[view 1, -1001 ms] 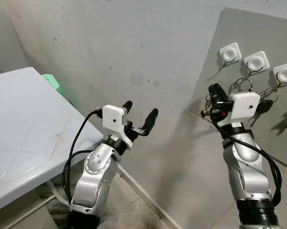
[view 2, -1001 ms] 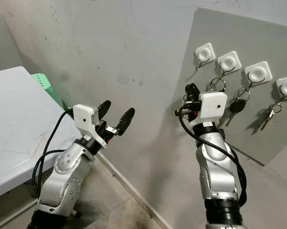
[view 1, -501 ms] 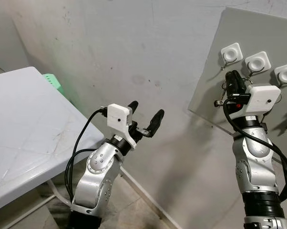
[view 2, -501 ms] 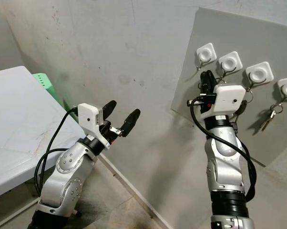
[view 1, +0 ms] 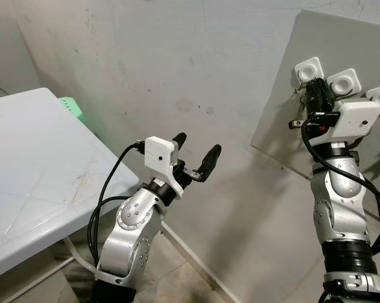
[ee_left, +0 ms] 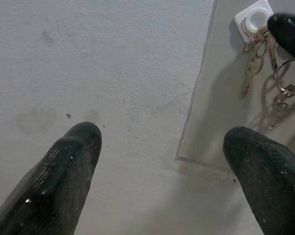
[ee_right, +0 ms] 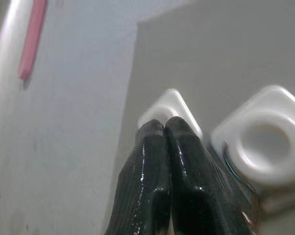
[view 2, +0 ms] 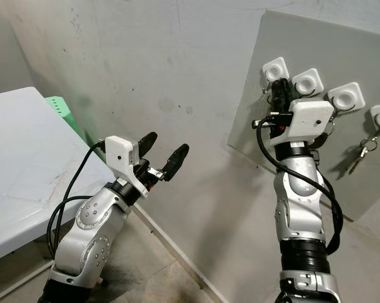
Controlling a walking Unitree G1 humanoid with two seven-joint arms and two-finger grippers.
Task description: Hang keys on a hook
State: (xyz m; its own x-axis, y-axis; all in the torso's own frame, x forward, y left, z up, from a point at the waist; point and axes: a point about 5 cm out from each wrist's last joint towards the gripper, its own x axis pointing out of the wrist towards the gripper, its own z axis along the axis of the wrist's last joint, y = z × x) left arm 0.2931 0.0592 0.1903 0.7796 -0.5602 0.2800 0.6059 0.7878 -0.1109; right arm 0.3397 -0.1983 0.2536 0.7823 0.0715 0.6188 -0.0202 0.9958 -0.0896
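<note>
Right claw (ee_right: pixel 164 128): fingers pressed together, tips at the leftmost white hook (view 2: pixel 275 68) on the grey board (view 2: pixel 316 38). Whether it grips the keys cannot be told. A bunch of thin metal keys (ee_left: pixel 253 66) on rings hangs at that hook. Left claw (view 1: pixel 195 153): fingers spread wide, empty, raised well left of the board, beside the white worktop (view 1: pixel 32 164).

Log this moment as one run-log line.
right gripper: fingers together, at leftmost hook on board, keys hang there | left gripper: open, idle | step: hanging
</note>
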